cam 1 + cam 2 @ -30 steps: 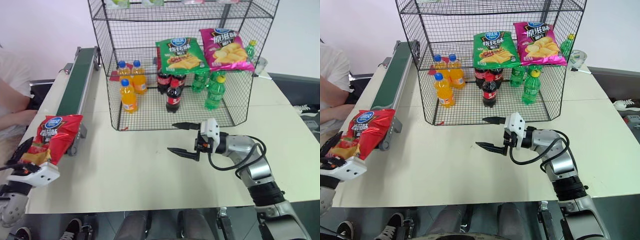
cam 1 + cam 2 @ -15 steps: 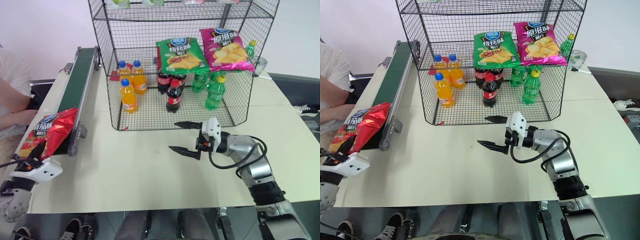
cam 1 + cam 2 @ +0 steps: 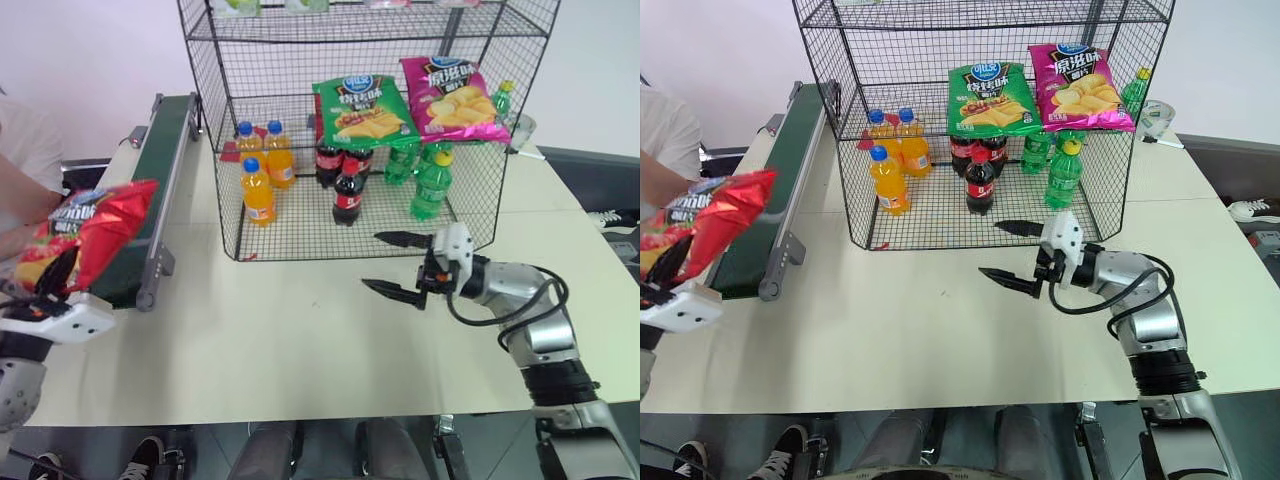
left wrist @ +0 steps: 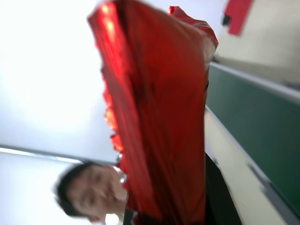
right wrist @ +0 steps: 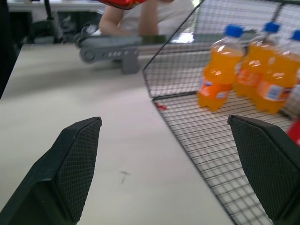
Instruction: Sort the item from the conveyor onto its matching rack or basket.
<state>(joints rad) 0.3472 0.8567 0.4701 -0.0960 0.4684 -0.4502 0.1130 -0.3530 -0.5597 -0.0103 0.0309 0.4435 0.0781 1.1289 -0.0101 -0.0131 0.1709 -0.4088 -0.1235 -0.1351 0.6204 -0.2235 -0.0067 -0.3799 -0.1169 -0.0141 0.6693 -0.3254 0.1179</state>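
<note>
Red bag [image 3: 88, 232] was up off the belt [image 3: 150, 190], pinched in your L gripper [image 3: 48, 290].
L fingers were clamped shut on the bag's lower end; bag hung in the air beside the belt's near end, logo side up, tilted. Your R gripper [image 3: 398, 265] sat over the table [image 3: 300, 340] just in front of the rack [image 3: 360, 120], fingers spread wide, nothing in them. Green bag [image 3: 360, 108] & magenta bag [image 3: 452, 98] lay on the rack's mid tier, bottles below.
</note>
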